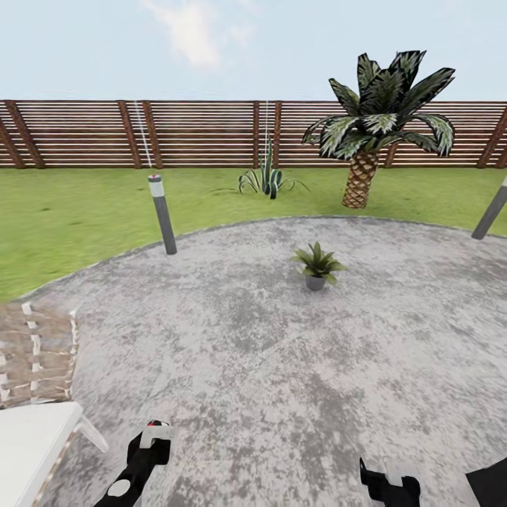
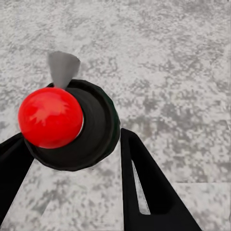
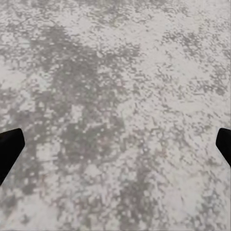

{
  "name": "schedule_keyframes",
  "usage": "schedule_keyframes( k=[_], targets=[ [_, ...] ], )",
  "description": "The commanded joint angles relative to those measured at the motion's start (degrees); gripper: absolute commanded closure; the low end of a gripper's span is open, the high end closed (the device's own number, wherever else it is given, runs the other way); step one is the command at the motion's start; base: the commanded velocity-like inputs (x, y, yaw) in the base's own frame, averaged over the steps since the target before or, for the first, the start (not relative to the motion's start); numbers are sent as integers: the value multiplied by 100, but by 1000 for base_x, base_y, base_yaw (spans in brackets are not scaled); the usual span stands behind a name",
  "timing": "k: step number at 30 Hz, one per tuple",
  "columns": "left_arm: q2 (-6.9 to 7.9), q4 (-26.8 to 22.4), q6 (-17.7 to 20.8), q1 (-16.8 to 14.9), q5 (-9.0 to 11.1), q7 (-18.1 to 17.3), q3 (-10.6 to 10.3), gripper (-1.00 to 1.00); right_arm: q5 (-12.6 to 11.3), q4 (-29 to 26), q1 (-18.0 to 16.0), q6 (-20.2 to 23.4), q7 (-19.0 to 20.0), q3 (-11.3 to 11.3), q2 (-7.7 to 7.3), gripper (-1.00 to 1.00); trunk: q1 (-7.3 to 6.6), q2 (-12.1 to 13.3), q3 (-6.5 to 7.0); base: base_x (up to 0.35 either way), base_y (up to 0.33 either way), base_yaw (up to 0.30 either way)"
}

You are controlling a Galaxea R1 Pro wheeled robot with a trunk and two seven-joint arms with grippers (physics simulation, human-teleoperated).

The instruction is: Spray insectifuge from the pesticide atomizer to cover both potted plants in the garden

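The pesticide atomizer (image 2: 72, 125) sits between the fingers (image 2: 149, 187) of the left gripper (image 1: 151, 440), which is clamped on it. From the left wrist camera it is seen end-on: a dark round body with a red cap and a grey nozzle tip, so its side, and any label or writing there, is hidden. In the head view only its pale top with a red spot peeks out at the gripper, low over the patio (image 1: 282, 366). No lettering can be read on anything.

The right gripper (image 1: 387, 486) is cut off by the frame edge in the head view. From its own wrist camera just the two dark fingertips (image 3: 9, 149) show at the borders, spread wide apart with nothing between them, above bare mottled concrete.

Left of the left gripper, a white seat cushion (image 1: 28, 436) and a wicker chair (image 1: 35, 352) are partly out of frame.

Farther out on the patio stands one potted plant (image 1: 317, 266), upright in its small grey pot, well apart from both grippers. A grey lamp post (image 1: 163, 215) rises at the patio's edge to the plant's left; another post (image 1: 491, 211) is cut off at the right. Behind on the lawn (image 1: 70, 211) are an agave (image 1: 266, 179) and a palm (image 1: 370, 127), then the slatted fence (image 1: 197, 134).
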Motion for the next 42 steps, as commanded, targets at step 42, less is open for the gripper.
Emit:
schedule_keyframes(
  k=[42],
  targets=[
    [-3,-4,-37,-3,-39,5,25,100,14,4,-3,-12,-15,-5,1,-100,2,-2,-5,338,0,-176]
  ],
)
